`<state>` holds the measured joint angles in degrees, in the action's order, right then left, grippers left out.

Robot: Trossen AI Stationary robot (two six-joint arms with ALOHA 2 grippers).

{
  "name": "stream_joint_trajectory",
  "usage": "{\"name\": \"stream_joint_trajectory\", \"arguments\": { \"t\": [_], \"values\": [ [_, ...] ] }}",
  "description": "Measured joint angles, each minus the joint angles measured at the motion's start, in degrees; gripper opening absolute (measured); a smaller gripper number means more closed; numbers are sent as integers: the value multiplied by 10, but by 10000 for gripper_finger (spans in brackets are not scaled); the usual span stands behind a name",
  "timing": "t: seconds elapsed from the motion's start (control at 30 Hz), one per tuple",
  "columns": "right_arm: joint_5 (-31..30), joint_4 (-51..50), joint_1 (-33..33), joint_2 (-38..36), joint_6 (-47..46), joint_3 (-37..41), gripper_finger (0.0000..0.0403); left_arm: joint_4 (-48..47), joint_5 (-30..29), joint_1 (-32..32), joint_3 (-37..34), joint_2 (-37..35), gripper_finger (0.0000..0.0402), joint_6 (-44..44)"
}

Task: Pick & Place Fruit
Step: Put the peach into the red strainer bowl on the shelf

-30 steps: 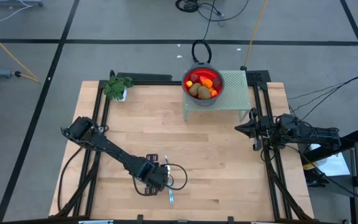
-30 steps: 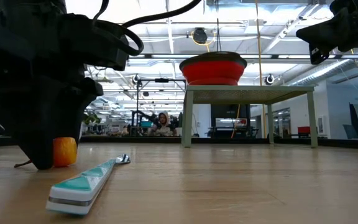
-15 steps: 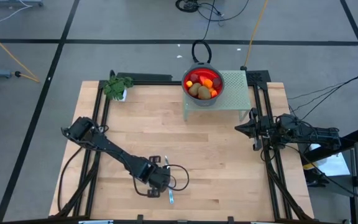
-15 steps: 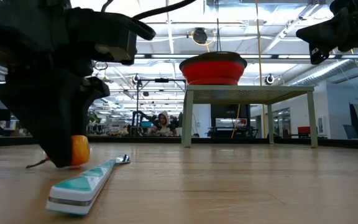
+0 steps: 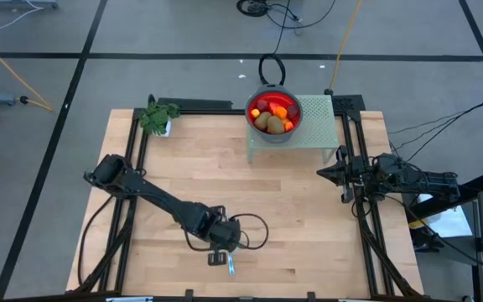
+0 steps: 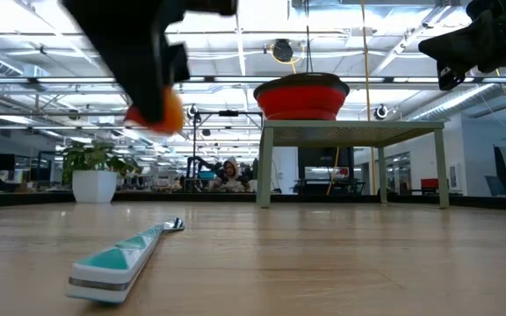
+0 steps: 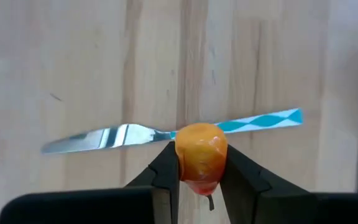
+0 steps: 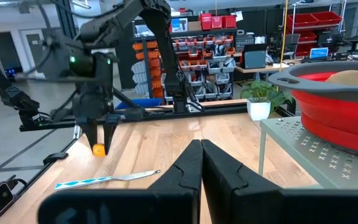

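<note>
The step in hand is transport: judging by the lift, the pick is complete and the carry to the container is next. The left end effector (image 7: 197, 177) is closed partway on a small round orange toy fruit (image 7: 200, 155), one finger pressed to each side. It hangs clear above the light wooden surface (image 5: 300, 210), directly over the silver-bladed knife with a teal-striped handle (image 7: 166, 132), which lies flat on the near part of the surface. The left arm reaches from the far-left side, stretched low toward the knife, wrist pointing straight down.

The next move calls for travel away from the knife to the red collapsible bowl (image 5: 272, 117), which sits on a pale green perforated stand (image 5: 315, 117) at the far edge and already contains several fruits, then release above its rim.

The right end effector (image 5: 324, 174) waits with fingers fully closed, raised beside the stand.
</note>
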<state>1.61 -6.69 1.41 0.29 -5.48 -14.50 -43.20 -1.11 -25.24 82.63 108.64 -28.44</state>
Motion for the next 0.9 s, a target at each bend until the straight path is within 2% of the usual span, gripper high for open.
{"name": "stream_joint_trajectory", "arguments": {
  "t": [0.33,0.67,0.9],
  "values": [
    [0,0,0,0,1,0,0,-13,-42,38,120,0,79,24],
    [2,0,0,0,2,0,0,-16,-187,68,212,0,81,163],
    [2,0,0,0,2,0,0,4,-324,92,254,-1,79,347]
  ]
}}
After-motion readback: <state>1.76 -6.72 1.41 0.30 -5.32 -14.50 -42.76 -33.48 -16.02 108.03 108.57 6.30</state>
